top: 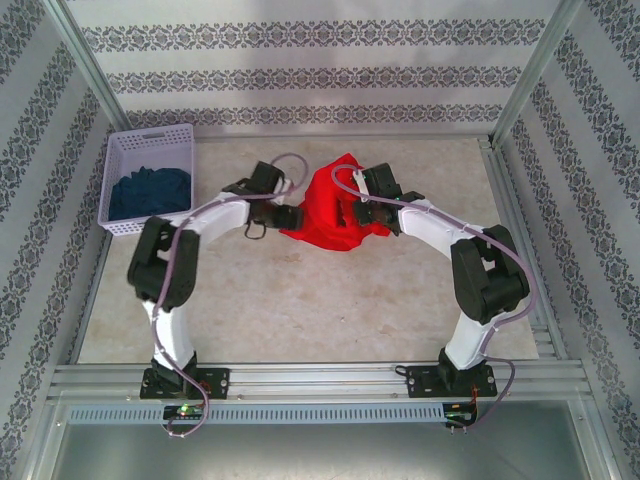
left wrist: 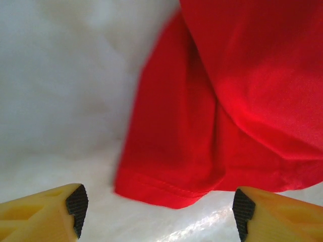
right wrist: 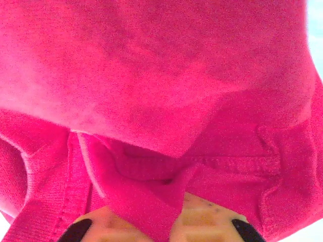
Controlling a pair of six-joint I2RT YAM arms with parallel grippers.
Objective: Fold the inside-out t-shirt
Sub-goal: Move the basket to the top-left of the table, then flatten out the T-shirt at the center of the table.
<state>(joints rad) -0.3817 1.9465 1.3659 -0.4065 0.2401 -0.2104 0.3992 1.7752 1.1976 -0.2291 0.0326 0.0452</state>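
Opening out the bunched t-shirt [top: 335, 210], you clamp a fold in the right gripper [right wrist: 161, 227], while the empty, wide-open left gripper [left wrist: 159, 206] must next pinch the hem [left wrist: 161, 190].

**Table [top: 300, 310], top view.** Free room: the bare half from centre to 6 o'clock, between the 2 arms, and the 2 o'clock corner. Obstacles: the inside-out t-shirt [top: 335, 210], heaped at 12 o'clock; a basket [top: 155, 143] of dark blue cloth [top: 150, 192] at 10 o'clock; side walls at 3 and 9 o'clock.
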